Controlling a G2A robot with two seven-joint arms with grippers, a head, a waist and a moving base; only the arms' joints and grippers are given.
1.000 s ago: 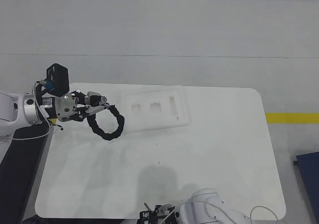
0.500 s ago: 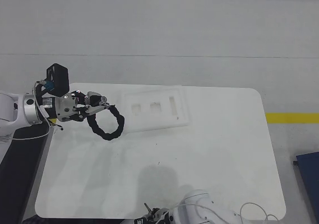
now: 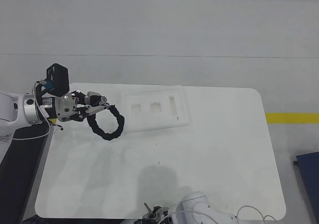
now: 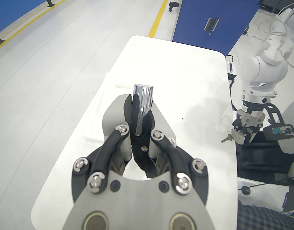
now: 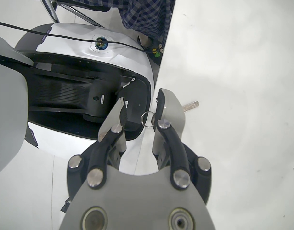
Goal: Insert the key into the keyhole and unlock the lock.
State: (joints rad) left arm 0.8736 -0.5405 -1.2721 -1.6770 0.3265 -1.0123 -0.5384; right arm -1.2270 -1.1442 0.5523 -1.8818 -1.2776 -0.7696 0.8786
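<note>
above the left end of the white, round-cornered table (image 3: 215,151), left gripper (image 3: 104,104) clamped tight on the lock (image 4: 143,101), black-padded fingers (image 4: 117,116) pressed to either side of its smooth, shiny chrome cylinder. from that cylinder, a thick black ribbed cable loop (image 3: 107,124) curving out toward the table's middle; touching the tabletop or not, cannot tell. along the table's far side, a flat white foam tray (image 3: 153,106) with three rectangular cut-outs. at the table's near edge, right gripper (image 5: 142,104) with fingers well apart and nothing between the pads but a thin wire ring (image 5: 147,118); flat metal key (image 5: 191,106) with its blade out over the tabletop beyond one finger, head hidden behind that finger. against a second ago: left arm and lock unmoved above the table's left end, right gripper slightly lower at the near edge.
</note>
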